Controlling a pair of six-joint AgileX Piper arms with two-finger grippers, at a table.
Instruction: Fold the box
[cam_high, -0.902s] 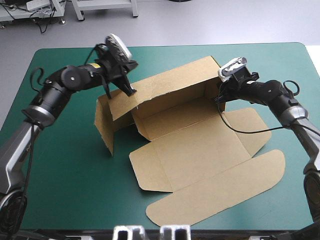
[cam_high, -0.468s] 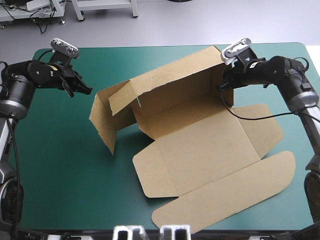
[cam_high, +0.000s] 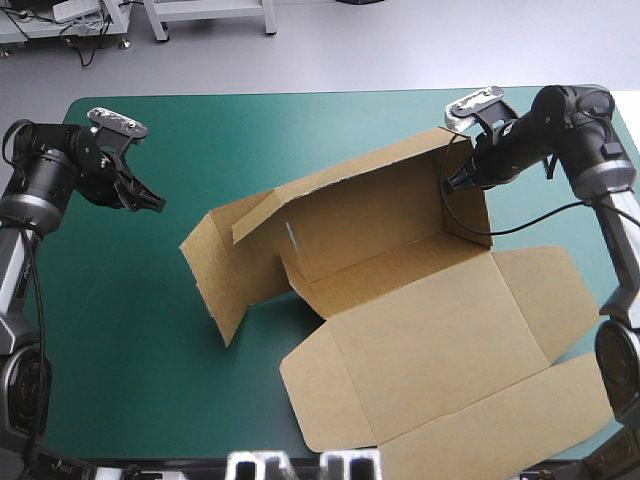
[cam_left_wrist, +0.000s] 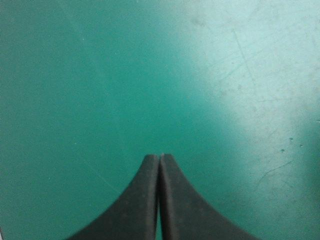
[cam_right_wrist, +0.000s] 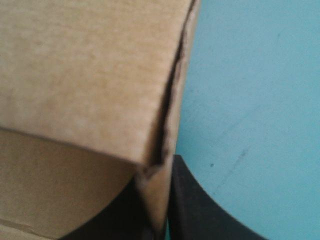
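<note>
Brown board box (cam_high: 420, 300) sits centre to lower right of the high frame on the teal-green cover (cam_high: 130, 330). Its back wall is up, the left end flap is raised & swung outward, and the lid lies flat toward the bottom-right corner. My right gripper (cam_high: 455, 182), upper right, is clamped on the back wall's right corner. On the wrist cam the board edge is pinched betw. the black fingers (cam_right_wrist: 192, 207). My left gripper (cam_high: 153, 202), upper left, is well apart from the box, clenched w/ nothing in it, over bare cover.

Box (cam_high: 420, 310): matt brown board, rough fibrous cut edge. Worktop cover (cam_high: 130, 300): smooth teal-green, faint scratches, slight sheen. Fingers (cam_left_wrist: 140, 205): matt black.
</note>
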